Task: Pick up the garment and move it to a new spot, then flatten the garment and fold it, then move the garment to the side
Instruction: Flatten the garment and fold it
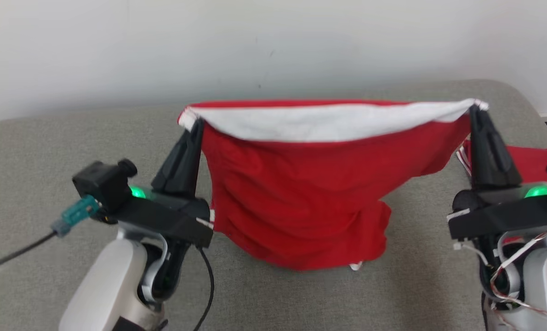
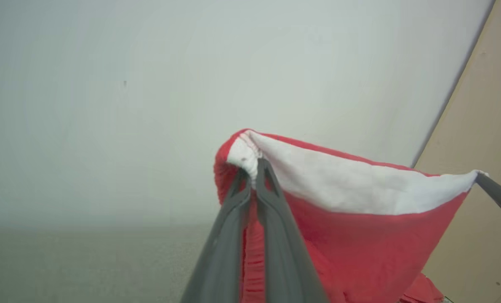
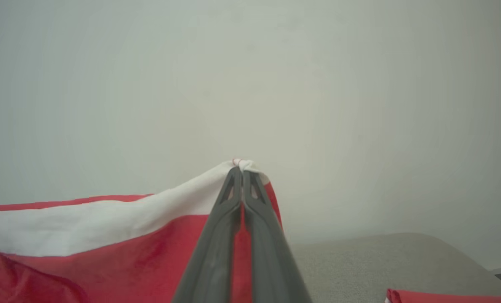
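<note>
The garment [image 1: 301,202] is red with a broad white band along its top edge. It hangs stretched between my two grippers, its lower folds resting on the grey table [image 1: 48,151]. My left gripper [image 1: 196,123] is shut on the garment's left top corner; the left wrist view shows that gripper [image 2: 252,166] pinching the white band of the garment [image 2: 360,235]. At the right top corner my right gripper [image 1: 476,110] is shut on the cloth. The right wrist view has this gripper [image 3: 241,169] clamped on the corner of the garment [image 3: 107,252].
Another piece of red cloth [image 1: 531,158] lies on the table behind my right arm and shows as red cloth [image 3: 444,296] in the right wrist view. A pale wall [image 1: 273,46] rises behind the table. The table's rounded far corner [image 1: 517,92] is at the right.
</note>
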Tool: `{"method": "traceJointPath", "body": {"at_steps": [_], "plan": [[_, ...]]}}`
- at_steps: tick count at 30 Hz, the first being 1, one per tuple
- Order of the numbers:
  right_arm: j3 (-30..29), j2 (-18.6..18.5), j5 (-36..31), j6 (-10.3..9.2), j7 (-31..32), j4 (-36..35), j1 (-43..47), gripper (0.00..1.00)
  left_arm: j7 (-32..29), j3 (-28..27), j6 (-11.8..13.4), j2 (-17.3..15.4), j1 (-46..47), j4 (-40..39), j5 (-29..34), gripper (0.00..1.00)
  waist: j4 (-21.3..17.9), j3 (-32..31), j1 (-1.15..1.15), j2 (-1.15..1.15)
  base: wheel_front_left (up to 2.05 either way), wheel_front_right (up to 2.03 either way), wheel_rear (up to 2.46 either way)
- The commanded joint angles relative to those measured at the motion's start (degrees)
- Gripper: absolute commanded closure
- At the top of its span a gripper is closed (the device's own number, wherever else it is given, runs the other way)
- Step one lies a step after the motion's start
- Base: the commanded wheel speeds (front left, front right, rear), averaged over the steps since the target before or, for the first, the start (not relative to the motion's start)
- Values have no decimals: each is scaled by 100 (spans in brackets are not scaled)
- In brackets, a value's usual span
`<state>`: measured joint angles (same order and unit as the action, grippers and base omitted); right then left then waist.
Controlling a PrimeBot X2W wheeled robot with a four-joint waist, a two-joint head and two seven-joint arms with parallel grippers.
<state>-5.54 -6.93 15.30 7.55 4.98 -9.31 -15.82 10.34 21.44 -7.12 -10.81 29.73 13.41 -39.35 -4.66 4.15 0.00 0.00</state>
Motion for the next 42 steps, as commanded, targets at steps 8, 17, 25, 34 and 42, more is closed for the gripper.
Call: {"method": "traceJointPath", "body": {"at_steps": [8,17,25,34,42], "plan": [[-37,-145,-66,-16,91,-200,-490,100,-466,-119,-24,-168,442,-644,-333,100,-132,-59,0,0,0,0,0],[159,-114,-7,-16,98,771,-1565,100,-701,-230,-8,-176,1118,-243,-577,100,-238,266,0,0,0,0,0],[527,-252,-177,-16,-623,1642,-2677,100,18,-409,106,126,1941,434,-355,100,-246,657,0,0,0,0,0],[485,-66,-525,-16,-1807,2429,-3787,100,483,-821,107,483,2769,852,94,100,-265,973,0,0,0,0,0],[1020,-353,-457,-16,-1868,2779,-3500,100,483,-814,-46,698,2086,568,234,100,-257,1103,0,0,0,0,0]]}}
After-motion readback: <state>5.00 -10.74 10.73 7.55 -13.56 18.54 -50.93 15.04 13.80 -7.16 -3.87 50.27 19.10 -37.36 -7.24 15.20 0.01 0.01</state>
